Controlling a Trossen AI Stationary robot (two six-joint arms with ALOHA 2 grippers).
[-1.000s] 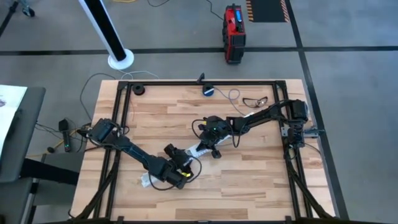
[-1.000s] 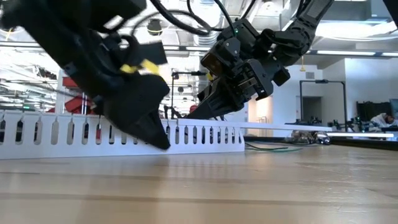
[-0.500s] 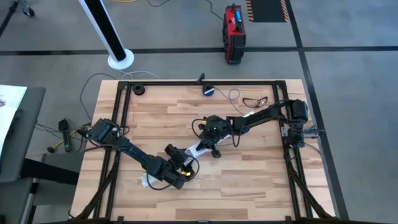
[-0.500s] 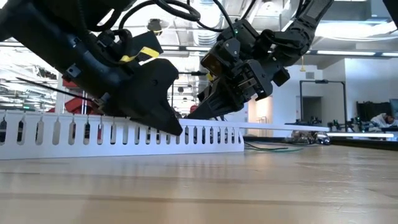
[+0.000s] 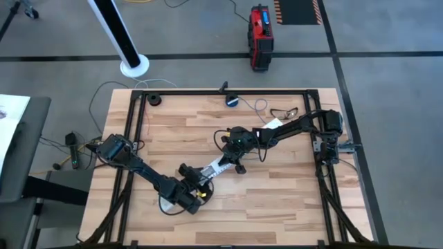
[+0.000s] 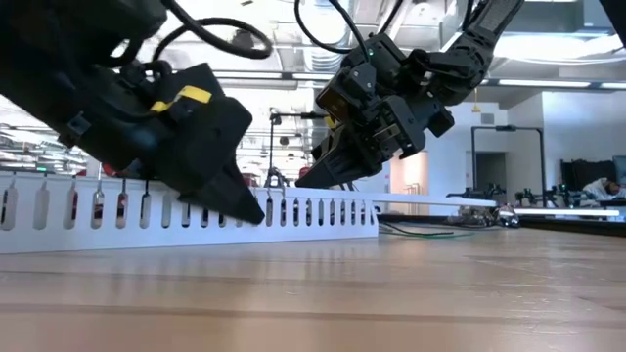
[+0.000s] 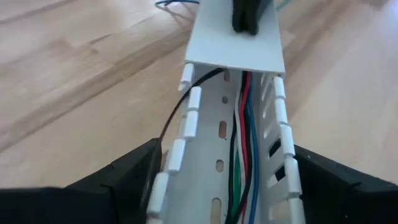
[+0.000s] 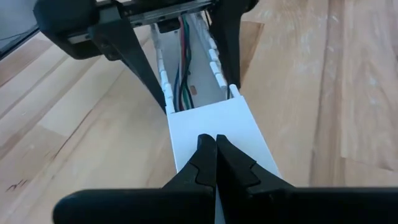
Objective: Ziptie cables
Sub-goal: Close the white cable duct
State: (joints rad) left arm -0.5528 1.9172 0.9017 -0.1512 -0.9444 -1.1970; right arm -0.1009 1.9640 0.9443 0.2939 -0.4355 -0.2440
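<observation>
Since a second ago the left gripper (image 5: 194, 198) has slid toward the near-left along the white slotted cable duct (image 5: 208, 172), and the duct's near end has swung a little with it; in the low view its dark body sits farther left than it did. Right arm and gripper have hardly shifted.

Seen from above, the duct lies diagonally on the wooden table (image 5: 291, 207), running from near-left to far-right, roughly at the table's middle. The left gripper stands at the duct's near-left end with its fingers (image 7: 127, 174) spread wide, one on each outer side of the duct's slotted walls, close against them; whether they press on the walls cannot be told.

The cables (image 7: 241, 146) lie inside the open duct, along its floor: red, green, blue and dark wires running side by side, while one thin black wire (image 7: 180, 109) loops out over the wall through a slot.

The right gripper (image 8: 215, 152) is at the far-right part of the duct, where a plain white cover (image 8: 214, 134) closes the channel. Its fingertips are brought together with no gap between them, resting on top of that cover; nothing shows between them.

Near the table's far edge sit a small round blue-black device (image 5: 232, 101) with a pale cord, and, to its right, a pair of dark-framed glasses (image 5: 283, 111), both apart from the duct
</observation>
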